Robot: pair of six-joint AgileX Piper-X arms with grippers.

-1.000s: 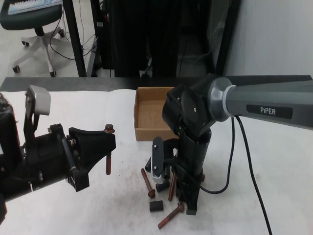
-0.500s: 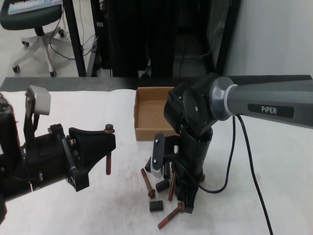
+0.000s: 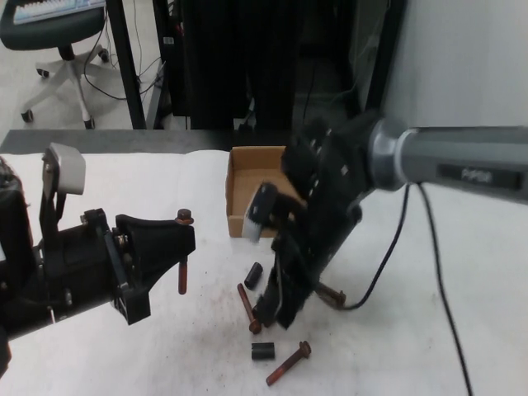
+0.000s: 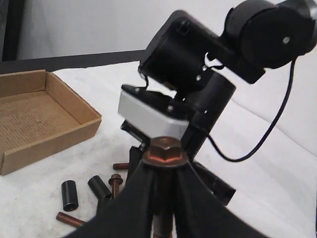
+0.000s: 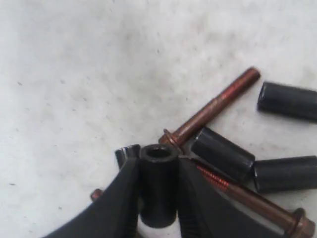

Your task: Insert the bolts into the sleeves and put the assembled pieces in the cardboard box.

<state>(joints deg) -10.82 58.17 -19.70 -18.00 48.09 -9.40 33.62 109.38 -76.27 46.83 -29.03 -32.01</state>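
Observation:
My left gripper [image 3: 181,249] is shut on a copper bolt [image 3: 183,262], held upright with its hex head [image 4: 164,150] on top, above the bench's left half. My right gripper [image 3: 275,307] hangs tilted over the pile of parts and is shut on a black sleeve [image 5: 158,186], whose open end faces the wrist camera. The cardboard box [image 3: 239,221] lies just behind the right arm, with bare brown floor [image 4: 34,116]. Under the held sleeve lie loose bolts [image 5: 210,106] and more sleeves [image 5: 223,153].
Loose on the white cloth are several sleeves and several bolts [image 3: 289,363]. A black cable [image 3: 388,264] trails from the right arm. Free room lies at the cloth's right and front left.
The right arm has risen, tilted and swung left toward the left gripper, taking a sleeve up out of the pile. The left arm and its bolt have not moved.

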